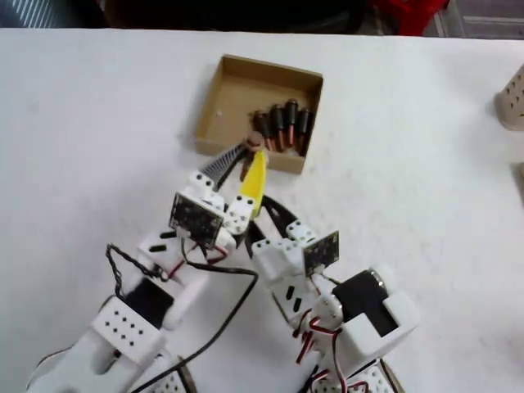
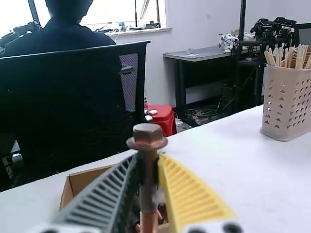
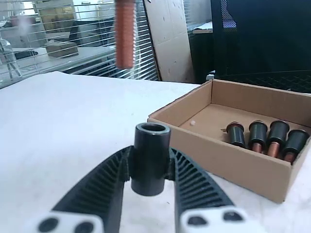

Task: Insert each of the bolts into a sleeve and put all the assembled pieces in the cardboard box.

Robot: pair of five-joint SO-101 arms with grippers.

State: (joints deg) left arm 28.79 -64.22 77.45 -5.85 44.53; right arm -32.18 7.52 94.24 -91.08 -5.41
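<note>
My left gripper [image 1: 253,152] [image 2: 149,158], with one grey and one yellow finger, is shut on a copper bolt [image 1: 255,141] [image 2: 147,139]. It holds the bolt head up at the near edge of the cardboard box [image 1: 214,98] [image 2: 80,182] [image 3: 194,136]. My right gripper [image 3: 149,156] is shut on a black sleeve [image 3: 151,141], bore facing up. The bolt's threaded end [image 3: 125,31] hangs higher than the sleeve and off to one side, apart from it. In the high view the right gripper's black fingers [image 1: 281,214] lie under the left wrist. Several assembled pieces [image 1: 282,124] [image 3: 265,136] lie in the box.
A beige holder of wooden sticks [image 1: 512,98] [image 2: 286,102] stands at the table's far right edge. A black cable [image 1: 221,319] loops between the two arm bases. White table lies bare to the left and right of the box.
</note>
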